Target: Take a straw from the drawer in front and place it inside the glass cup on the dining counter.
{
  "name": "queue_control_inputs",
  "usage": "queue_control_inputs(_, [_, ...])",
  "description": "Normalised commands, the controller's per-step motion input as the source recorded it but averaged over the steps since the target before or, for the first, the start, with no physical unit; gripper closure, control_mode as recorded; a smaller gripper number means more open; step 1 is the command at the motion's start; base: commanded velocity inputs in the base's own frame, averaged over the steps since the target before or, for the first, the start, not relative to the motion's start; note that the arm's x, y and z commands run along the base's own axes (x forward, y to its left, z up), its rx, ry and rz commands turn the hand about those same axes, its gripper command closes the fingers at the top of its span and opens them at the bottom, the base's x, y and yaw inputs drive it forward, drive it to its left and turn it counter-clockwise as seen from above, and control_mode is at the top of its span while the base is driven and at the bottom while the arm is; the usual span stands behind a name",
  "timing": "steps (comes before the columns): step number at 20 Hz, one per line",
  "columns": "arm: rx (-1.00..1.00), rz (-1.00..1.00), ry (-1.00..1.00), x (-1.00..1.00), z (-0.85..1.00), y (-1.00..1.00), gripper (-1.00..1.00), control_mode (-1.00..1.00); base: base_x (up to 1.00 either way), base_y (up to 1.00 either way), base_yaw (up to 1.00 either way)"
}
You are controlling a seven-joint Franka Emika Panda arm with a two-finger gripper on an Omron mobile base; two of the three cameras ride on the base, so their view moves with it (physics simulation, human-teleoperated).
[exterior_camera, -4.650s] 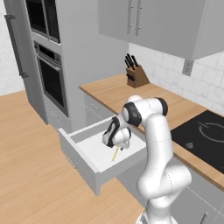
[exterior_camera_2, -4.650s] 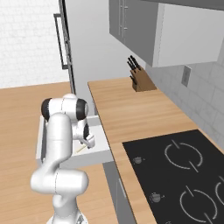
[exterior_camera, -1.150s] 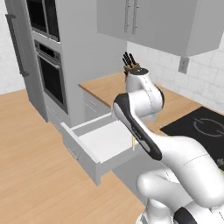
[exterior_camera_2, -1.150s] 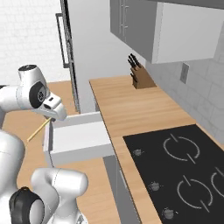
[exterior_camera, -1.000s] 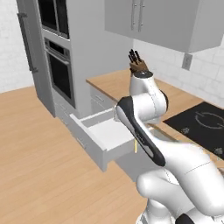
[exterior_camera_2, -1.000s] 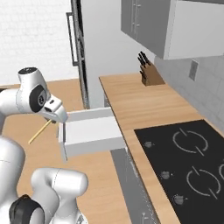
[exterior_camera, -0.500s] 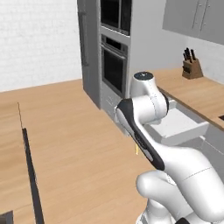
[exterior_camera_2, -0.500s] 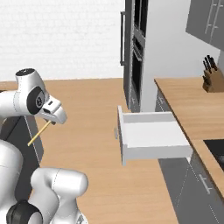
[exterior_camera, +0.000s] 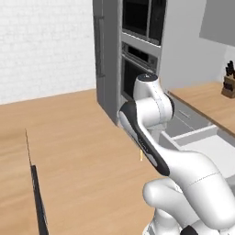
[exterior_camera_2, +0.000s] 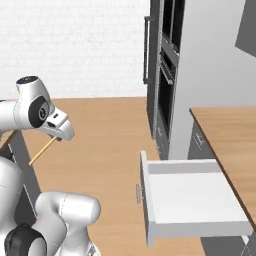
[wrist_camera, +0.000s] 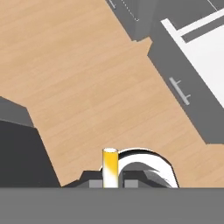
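While the wood-plank floor (exterior_camera_2: 105, 135) spreads broad and matte across all three views, the tall grey oven column (exterior_camera: 137, 59) rises beside it with dark glass fronts and a slim vertical handle. From the right base view the drawer (exterior_camera_2: 192, 197) stands pulled fully out, a shallow white-lined box with a light-grey front and a short metal bar handle, set under the edge of a pale wood worktop (exterior_camera_2: 230, 140). From the left base view the same drawer (exterior_camera: 206, 140) is partly hidden by the arm, and a knife block (exterior_camera: 228, 82) shows at the far right edge, which the right view lacks. A thin dark frame (exterior_camera: 39, 202) runs along the lower left there.

The gripper (exterior_camera_2: 56, 136) hangs out over the floor, well apart from the drawer, its jaws closed narrowly on the straw (exterior_camera_2: 42, 150), a thin straight pale-yellow stick slanting down and left from the fingers. In the hand view the straw (wrist_camera: 110, 168) appears end-on as a short yellow tube with a pale round tip, clamped between the two dark fingertips (wrist_camera: 94, 181).
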Motion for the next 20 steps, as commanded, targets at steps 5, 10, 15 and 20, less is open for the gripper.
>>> queue_control_inputs(5, [0.0, 0.0, 0.0, 0.0, 0.0, 0.0, 1.0, 1.0, 1.0, 0.05, 0.01])
queue_control_inputs(10, [0.0, 0.0, 0.0, 0.0, 0.0, 0.0, 1.0, 1.0, 1.0, 0.08, 0.03])
queue_control_inputs(15, [0.0, 0.0, 0.0, 0.0, 0.0, 0.0, 1.0, 1.0, 1.0, 0.08, 0.11])
queue_control_inputs(20, [0.0, 0.0, 0.0, 0.0, 0.0, 0.0, 1.0, 1.0, 1.0, 0.14, 0.29])
